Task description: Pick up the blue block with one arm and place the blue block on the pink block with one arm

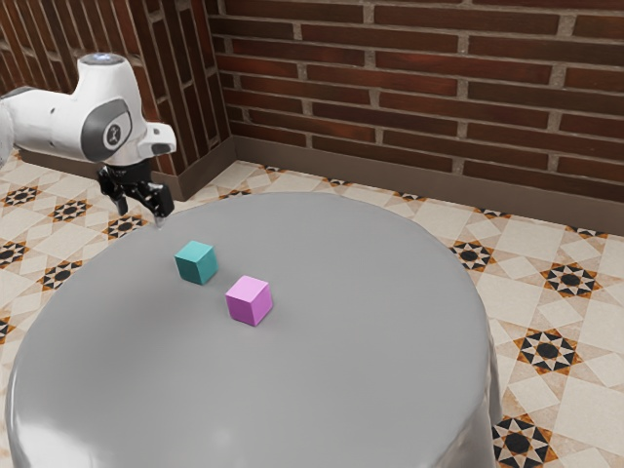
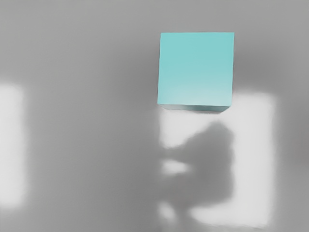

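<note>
Exterior view: gripper (image 1: 144,205) hangs open, empty, near the blue block (image 1: 196,261); approach step, I judge; next, centre over it, descend, close; pink block (image 1: 249,299) sits just beside.

The one desk (image 1: 370,331), round and grey, carries two blocks: one blue block (image 1: 196,261) and one pink block (image 1: 249,299). One white robot arm (image 1: 83,122) comes in at the exterior view's left, ending in one pair of black jaws with two fingers. Behind stand two brick walls (image 1: 409,88) that meet in one corner, above one patterned tiled floor (image 1: 546,292). The wrist view has one block, the blue one.
</note>
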Robot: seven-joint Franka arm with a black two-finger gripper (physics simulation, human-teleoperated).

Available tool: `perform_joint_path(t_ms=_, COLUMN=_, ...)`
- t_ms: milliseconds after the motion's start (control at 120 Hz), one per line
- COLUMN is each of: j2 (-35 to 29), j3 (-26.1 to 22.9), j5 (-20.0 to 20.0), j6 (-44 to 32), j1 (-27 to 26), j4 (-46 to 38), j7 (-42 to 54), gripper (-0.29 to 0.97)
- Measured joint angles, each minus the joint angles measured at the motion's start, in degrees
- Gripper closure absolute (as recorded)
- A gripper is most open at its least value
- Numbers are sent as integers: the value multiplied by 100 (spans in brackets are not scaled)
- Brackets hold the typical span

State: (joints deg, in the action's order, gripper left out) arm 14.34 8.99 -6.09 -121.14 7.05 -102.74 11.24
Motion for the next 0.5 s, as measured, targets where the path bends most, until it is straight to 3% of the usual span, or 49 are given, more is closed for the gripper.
perform_joint_path(t_ms=500, j2=763, j3=-256, j5=324, j6=-361, j1=4, j4=191, j7=565, gripper=0)
